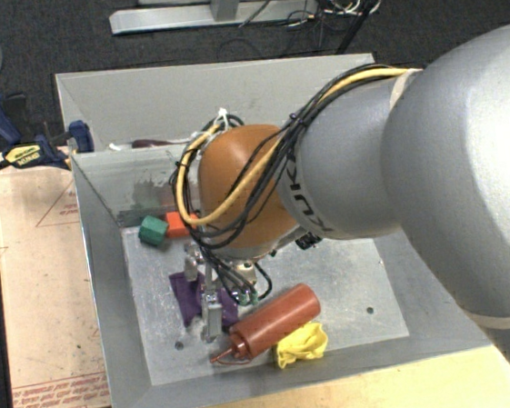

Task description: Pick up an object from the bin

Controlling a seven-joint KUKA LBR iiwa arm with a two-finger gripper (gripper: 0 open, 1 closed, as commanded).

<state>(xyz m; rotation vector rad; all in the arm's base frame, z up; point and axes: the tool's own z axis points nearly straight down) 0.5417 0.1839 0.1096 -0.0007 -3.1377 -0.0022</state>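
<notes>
Purple thing [186, 296]: dark violet, flat, creased-looking, on the bin [360, 282] floor left of centre. My gripper [213, 315] is down at its right edge; released or clenched, I cannot tell. Gripper hides the purple thing's right part. Red-brown bottle [273, 320] lies just beside, touching a yellow crumpled thing [300, 344]. Green block [153, 230] further back; orange block [175, 224] is half hidden by my wrist cover [244, 190].
</notes>
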